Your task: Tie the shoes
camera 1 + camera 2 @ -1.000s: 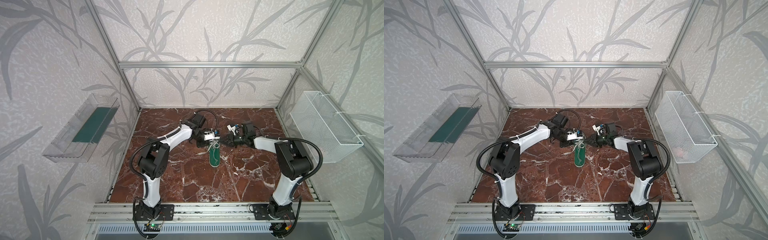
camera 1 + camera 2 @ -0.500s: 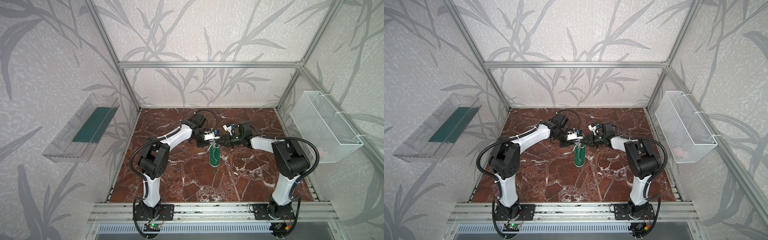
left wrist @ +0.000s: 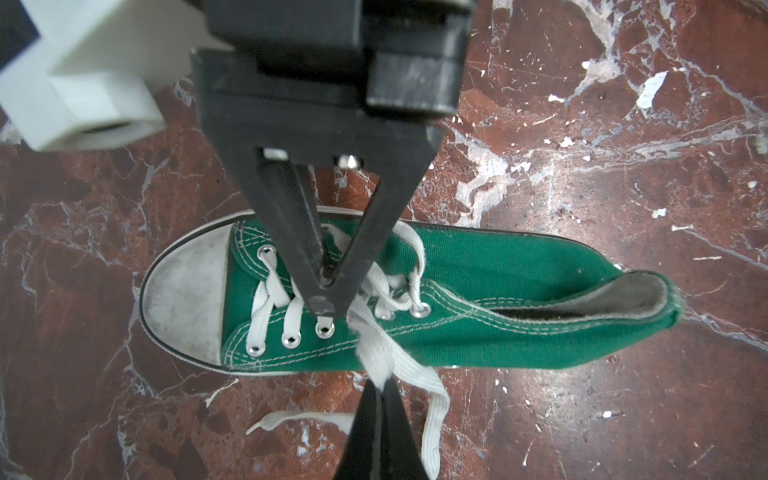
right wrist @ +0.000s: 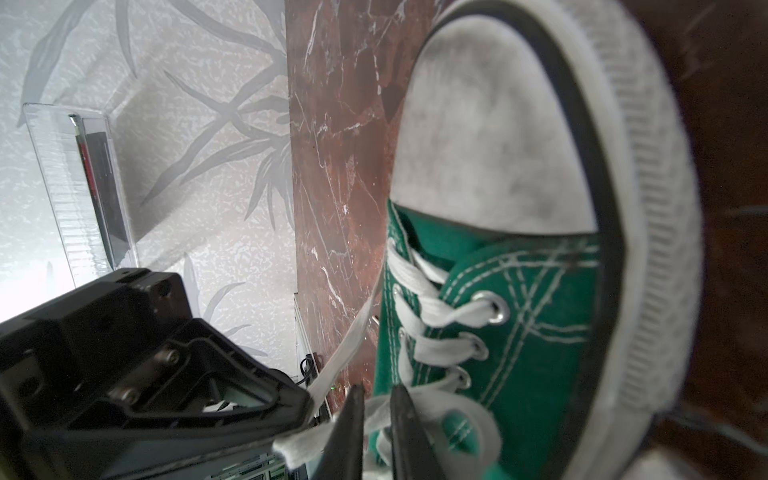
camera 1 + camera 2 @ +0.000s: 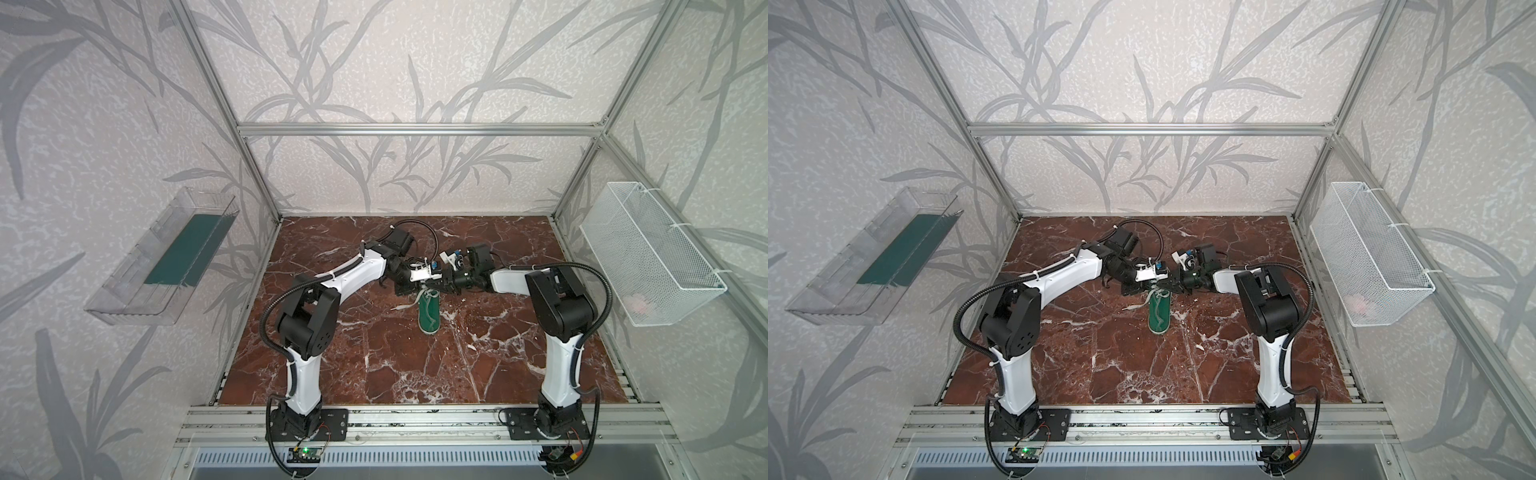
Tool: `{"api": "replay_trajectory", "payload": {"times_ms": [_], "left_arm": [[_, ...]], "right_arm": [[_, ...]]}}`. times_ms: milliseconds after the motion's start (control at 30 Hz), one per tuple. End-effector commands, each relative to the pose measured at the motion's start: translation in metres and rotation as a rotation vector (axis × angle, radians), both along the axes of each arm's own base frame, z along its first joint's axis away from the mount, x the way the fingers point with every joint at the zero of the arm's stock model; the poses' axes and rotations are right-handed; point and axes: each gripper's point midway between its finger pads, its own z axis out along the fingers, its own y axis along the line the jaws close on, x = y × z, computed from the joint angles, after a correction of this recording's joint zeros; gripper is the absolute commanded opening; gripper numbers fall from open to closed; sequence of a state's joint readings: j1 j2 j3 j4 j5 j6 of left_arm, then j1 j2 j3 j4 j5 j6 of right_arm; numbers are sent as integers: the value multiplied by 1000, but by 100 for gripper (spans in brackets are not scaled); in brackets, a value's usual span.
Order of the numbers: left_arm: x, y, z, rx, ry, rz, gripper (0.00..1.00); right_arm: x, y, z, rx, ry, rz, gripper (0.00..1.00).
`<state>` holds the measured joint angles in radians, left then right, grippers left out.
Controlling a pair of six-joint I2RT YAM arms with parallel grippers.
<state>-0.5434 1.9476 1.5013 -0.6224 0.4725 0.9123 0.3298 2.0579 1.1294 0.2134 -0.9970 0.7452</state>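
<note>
Left fingers (image 3: pixel 378 401): mine, pressed together and clamped on a flat strand of the laces (image 3: pixel 390 357) just off the side of the shoe (image 3: pixel 498 299).
Right fingers (image 3: pixel 328 299): nearly together above the eyelets, tips around another strand, not yet closed on it.
Loose tail (image 5: pixel 405 306): lies limp on the worktop (image 5: pixel 374 353) beside the shoe.
Shoe position: about mid-worktop, a little nearer the far edge. I judge the toe points to that edge.
Handling: the laces look soft, flat and floppy. I would grip them across the flat, close to the eyelets. The canvas shoe seems light and may slide on the polished stone if I tug.
Change: my right fingers have come in to meet the left and narrowed. The shoe has not shifted.
</note>
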Motion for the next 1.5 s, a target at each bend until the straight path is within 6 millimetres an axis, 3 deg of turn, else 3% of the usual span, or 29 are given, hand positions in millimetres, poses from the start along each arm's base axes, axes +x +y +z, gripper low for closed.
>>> {"api": "replay_trajectory", "payload": {"times_ms": [0,300,600,1033,1167,1267,1467], "left_arm": [[-10,-5,6,-19,-6,-39,0],[-14,-17,0,-17,-7,-77,0],[-12,-17,-15,16,33,-53,0],[-7,-16,-17,32,54,-20,0],[-7,-17,-14,34,55,-20,0],[-7,-17,-13,34,54,-23,0],[-9,-16,-16,41,64,-24,0]], "right_arm": [[5,2,-2,7,-3,4,16],[5,4,1,30,-1,2,15],[2,1,24,73,-28,-4,16],[2,-25,42,93,-46,-53,24],[-3,-39,38,87,-36,-82,24],[-8,-48,29,78,-12,-101,19],[-17,-52,10,75,23,-110,14]]}}
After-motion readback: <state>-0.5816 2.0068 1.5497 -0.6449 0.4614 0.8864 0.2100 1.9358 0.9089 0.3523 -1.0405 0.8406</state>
